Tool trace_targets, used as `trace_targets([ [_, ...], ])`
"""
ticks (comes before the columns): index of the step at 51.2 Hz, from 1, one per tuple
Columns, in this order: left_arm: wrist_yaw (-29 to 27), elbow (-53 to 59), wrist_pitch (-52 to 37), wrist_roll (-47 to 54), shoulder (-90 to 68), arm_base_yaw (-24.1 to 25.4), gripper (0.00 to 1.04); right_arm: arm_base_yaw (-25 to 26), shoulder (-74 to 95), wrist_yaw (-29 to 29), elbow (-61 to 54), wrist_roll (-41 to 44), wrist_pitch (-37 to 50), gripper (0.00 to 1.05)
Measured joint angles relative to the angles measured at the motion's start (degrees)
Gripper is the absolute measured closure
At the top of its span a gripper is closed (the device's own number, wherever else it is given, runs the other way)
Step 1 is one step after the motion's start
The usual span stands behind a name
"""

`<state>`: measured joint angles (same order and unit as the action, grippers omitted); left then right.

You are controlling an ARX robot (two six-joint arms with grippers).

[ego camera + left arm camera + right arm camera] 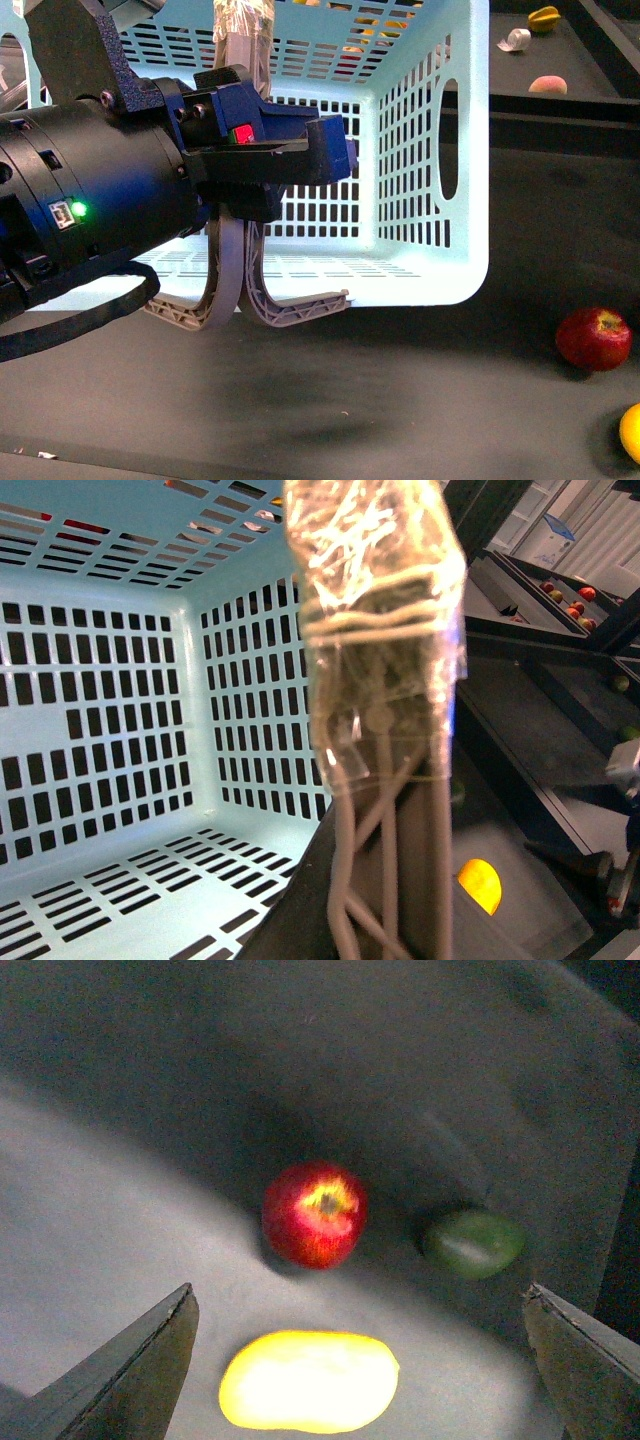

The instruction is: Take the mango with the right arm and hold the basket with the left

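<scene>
The turquoise basket (pixel 430 150) stands on the dark table, empty inside in the left wrist view (pixel 100 730). My left gripper (pixel 255 170), black and blue with a red mark, is shut on the basket's two grey-brown swing handles (pixel 228 285), which are taped together (pixel 380 660). The yellow mango (pixel 310 1380) lies on the table below my open right gripper (pixel 358 1300), between its two spread fingers (pixel 130 1370). The mango also shows at the front view's right edge (pixel 632 430) and in the left wrist view (pixel 478 885).
A red apple (pixel 313 1213) lies just beyond the mango, to the basket's right (pixel 594 338). A green fruit (pixel 472 1243) lies beside the apple. A yellow star fruit (pixel 544 18), a peach-coloured fruit (pixel 547 85) and a white scrap (pixel 515 40) sit at the far right.
</scene>
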<state>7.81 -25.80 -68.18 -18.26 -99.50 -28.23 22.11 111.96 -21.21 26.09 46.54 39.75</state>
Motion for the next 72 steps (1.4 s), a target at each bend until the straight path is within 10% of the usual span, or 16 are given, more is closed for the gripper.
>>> trace_targets([
  [31, -0.07, 0.0, 0.0, 0.02, 0.0, 0.0, 0.99, 5.62, 29.64, 9.11, 15.96, 42.12, -7.39, 0.08],
  [72, 0.02, 0.0, 0.0, 0.0, 0.0, 0.0, 0.99, 4.37, 40.09, 8.22, 25.97, 33.09, -7.56, 0.08],
])
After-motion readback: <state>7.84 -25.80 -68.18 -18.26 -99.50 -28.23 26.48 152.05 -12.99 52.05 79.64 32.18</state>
